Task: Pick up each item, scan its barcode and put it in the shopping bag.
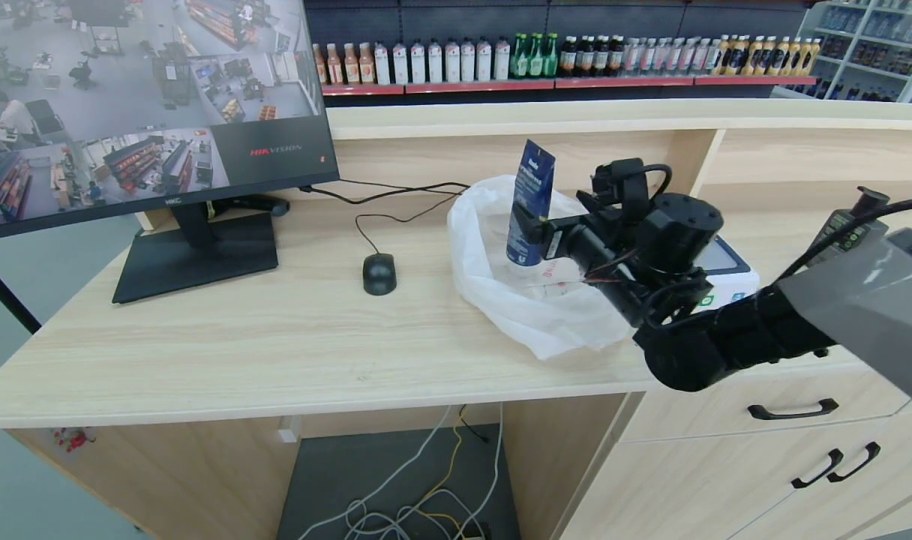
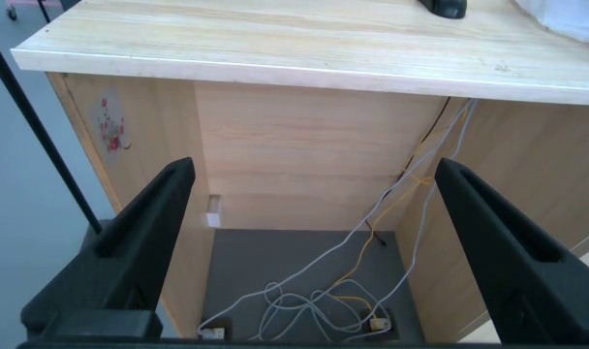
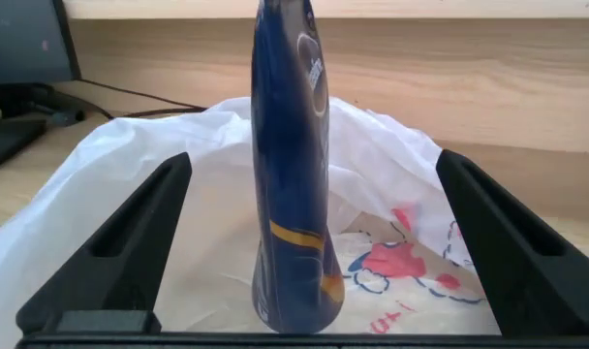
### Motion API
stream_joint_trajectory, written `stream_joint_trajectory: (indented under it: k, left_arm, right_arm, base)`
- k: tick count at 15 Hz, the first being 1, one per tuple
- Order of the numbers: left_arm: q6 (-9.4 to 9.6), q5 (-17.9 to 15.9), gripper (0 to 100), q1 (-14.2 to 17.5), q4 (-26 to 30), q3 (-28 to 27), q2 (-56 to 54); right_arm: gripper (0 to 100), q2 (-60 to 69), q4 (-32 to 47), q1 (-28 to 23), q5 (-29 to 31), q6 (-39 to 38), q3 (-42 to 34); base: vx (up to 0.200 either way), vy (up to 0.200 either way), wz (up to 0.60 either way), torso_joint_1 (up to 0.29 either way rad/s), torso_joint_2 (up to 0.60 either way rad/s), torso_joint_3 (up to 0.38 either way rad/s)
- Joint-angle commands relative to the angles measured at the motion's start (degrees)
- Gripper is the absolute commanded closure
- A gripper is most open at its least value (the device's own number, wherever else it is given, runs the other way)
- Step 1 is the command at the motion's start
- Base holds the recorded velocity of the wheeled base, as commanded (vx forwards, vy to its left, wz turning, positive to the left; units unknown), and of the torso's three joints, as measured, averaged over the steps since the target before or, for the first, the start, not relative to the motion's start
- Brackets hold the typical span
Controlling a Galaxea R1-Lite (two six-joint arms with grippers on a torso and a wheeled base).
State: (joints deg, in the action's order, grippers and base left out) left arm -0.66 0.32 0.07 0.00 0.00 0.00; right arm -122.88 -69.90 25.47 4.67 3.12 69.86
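Head view: glossy blue tube (image 1: 532, 196) upright in crinkled white plastic shopping bag (image 1: 487, 281).

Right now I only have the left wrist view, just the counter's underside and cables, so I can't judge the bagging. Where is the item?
Observer: The dark blue tube stands upright with its base down in the open white shopping bag on the counter.
Operator: Is the right gripper clamped on it?
Observer: No. The right gripper is open, and the tube stands between its fingers with a gap on each side.
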Motion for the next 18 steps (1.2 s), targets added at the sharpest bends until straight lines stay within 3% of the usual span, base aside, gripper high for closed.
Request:
stream_joint_trajectory:
  k: [1,3,4,9,11,15,18]
  left_arm:
    - [-0.04,0.03,0,0.01,0.00,0.00,0.00]
    - [-0.04,0.03,0,0.01,0.00,0.00,0.00]
    - [-0.04,0.03,0,0.01,0.00,0.00,0.00]
    - [-0.04,0.03,0,0.01,0.00,0.00,0.00]
    - [-0.04,0.03,0,0.01,0.00,0.00,0.00]
    - [0.04,0.03,0,0.01,0.00,0.00,0.00]
    - [-0.04,0.03,0,0.01,0.00,0.00,0.00]
  right_arm:
    - [0,10.12,-0.06,0.02,0.08,0.22,-8.34]
    - [0,16.18,-0.50,-0.15,0.08,1.36,-15.20]
    - [0,21.02,-2.78,-0.07,0.16,1.98,-22.84]
    - [0,27.96,-20.10,0.02,-0.10,2.50,-48.24]
    - [0,30.07,-20.10,0.29,-0.27,1.98,-52.11]
    - [0,32.71,-20.10,4.59,-0.19,2.15,-52.55]
    - [0,33.85,-20.10,3.10,-0.01,1.27,-53.08]
  base:
    - [0.000,0.000,0.00,0.000,0.00,0.000]
    - [0.000,0.000,0.00,0.000,0.00,0.000]
    - [0.000,0.000,0.00,0.000,0.00,0.000]
    - [0.000,0.000,0.00,0.000,0.00,0.000]
    - [0.000,0.000,0.00,0.000,0.00,0.000]
    - [0.000,0.000,0.00,0.000,0.00,0.000]
    - [0.000,0.000,0.00,0.000,0.00,0.000]
